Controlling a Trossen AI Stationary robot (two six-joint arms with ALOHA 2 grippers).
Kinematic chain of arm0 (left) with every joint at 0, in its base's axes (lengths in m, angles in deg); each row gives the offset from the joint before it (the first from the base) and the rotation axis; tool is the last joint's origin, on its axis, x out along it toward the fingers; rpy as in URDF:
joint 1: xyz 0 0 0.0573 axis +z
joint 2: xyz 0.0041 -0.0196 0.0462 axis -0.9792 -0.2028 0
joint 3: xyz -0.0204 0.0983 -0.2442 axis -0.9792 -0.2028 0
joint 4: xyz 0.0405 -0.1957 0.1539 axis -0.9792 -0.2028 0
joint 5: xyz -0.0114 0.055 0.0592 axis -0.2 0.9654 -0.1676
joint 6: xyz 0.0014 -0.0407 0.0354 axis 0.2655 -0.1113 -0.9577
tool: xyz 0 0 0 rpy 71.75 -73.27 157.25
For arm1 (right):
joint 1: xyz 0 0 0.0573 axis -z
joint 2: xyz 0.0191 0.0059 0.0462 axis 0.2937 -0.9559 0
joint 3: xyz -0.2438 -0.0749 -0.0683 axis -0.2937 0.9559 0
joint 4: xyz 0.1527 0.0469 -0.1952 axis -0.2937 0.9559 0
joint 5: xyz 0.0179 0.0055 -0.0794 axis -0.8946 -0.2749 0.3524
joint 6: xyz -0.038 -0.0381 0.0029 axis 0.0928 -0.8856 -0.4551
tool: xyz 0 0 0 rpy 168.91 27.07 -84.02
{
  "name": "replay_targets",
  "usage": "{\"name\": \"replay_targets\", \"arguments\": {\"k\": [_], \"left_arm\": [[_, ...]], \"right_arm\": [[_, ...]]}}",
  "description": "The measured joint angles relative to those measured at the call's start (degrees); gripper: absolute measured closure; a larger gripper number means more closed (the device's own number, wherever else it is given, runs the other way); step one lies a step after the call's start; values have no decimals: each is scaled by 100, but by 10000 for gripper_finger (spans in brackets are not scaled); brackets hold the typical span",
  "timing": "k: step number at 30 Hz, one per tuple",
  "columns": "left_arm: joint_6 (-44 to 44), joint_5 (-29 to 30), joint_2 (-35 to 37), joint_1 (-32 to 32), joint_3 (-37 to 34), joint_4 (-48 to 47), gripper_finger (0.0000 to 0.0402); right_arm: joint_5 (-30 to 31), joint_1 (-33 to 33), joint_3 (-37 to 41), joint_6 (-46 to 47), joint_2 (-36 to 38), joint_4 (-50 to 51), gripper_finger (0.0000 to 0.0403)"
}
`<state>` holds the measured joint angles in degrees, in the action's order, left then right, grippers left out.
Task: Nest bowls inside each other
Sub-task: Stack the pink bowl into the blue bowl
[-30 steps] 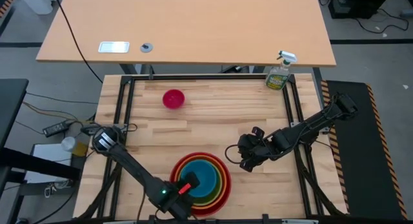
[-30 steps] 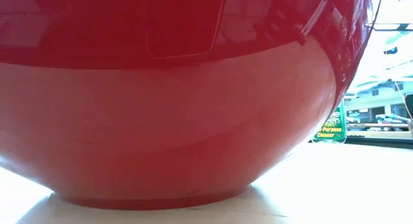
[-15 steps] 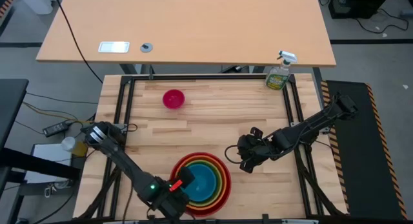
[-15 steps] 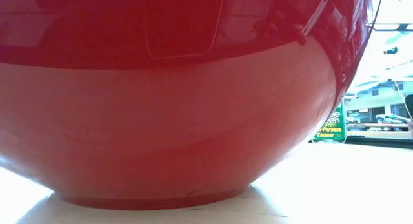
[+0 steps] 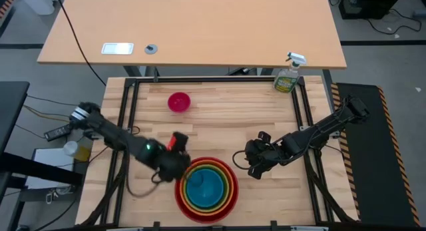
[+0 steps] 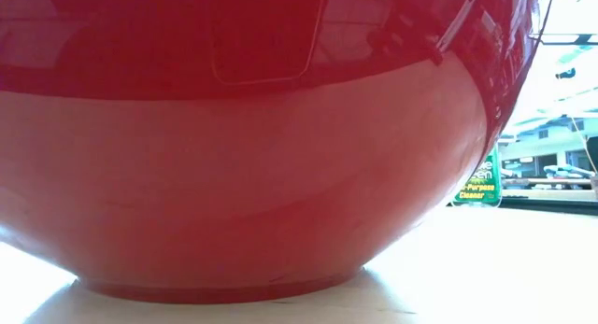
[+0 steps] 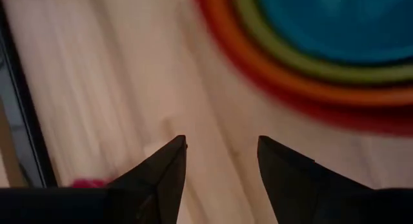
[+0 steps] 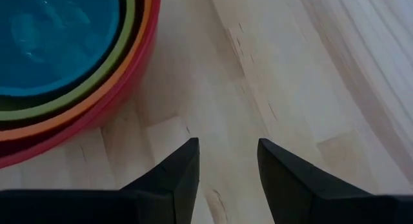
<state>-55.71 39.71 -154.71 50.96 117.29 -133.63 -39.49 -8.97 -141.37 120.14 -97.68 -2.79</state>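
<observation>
Four bowls sit nested near the table's front middle: the blue bowl (image 5: 203, 187) inside the lime green, orange and big red bowl (image 5: 233, 193). The red bowl's wall (image 6: 252, 175) fills the low view and rests on its base. The small magenta-pink bowl (image 5: 178, 102) stands alone on the wood at the far left. My left gripper (image 5: 179, 146) hovers open just off the stack's far-left rim, with bare wood between its fingers (image 7: 222, 143). My right gripper (image 5: 251, 166) hangs open over bare wood to the right of the stack (image 8: 228, 146).
A green spray bottle (image 5: 287, 76) stands at the table's far right corner and also shows in the low view (image 6: 480, 180). A black frame (image 5: 126, 111) borders the table. Bare wood lies between the stack and the pink bowl.
My left gripper has pulled back from above the nested bowls, rising and swinging toward the table's far left, and now hangs beside the stack's rim. The blue bowl stays in the stack. My right gripper has kept still.
</observation>
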Motion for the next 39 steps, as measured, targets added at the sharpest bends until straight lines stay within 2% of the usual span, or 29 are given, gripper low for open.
{"name": "replay_targets", "arguments": {"k": [5,10,16,20,23,30,34,39], "left_arm": [[-57,98,724,877,-1267,491,209],[-476,298,851,2006,-1883,715,209],[-1403,154,800,3180,-2160,1248,209],[-2026,107,798,3749,-2283,1777,209],[-2348,-139,796,4112,-2336,2110,209],[-2600,-948,737,4665,-2338,2266,209],[-2607,-1199,683,4957,-2337,2214,209],[-2597,-1237,430,5201,-2337,2231,209]], "right_arm": [[46,67,0,-32,0,-62,239],[35,99,0,-97,0,-340,239],[-2,110,0,-191,0,-395,239],[-3,110,0,-226,0,-395,239],[-2,110,0,-233,-2,-395,239],[0,110,0,-229,-2,-437,239],[4,110,0,-209,-2,-451,239],[20,110,0,-207,-2,-489,239]]}}
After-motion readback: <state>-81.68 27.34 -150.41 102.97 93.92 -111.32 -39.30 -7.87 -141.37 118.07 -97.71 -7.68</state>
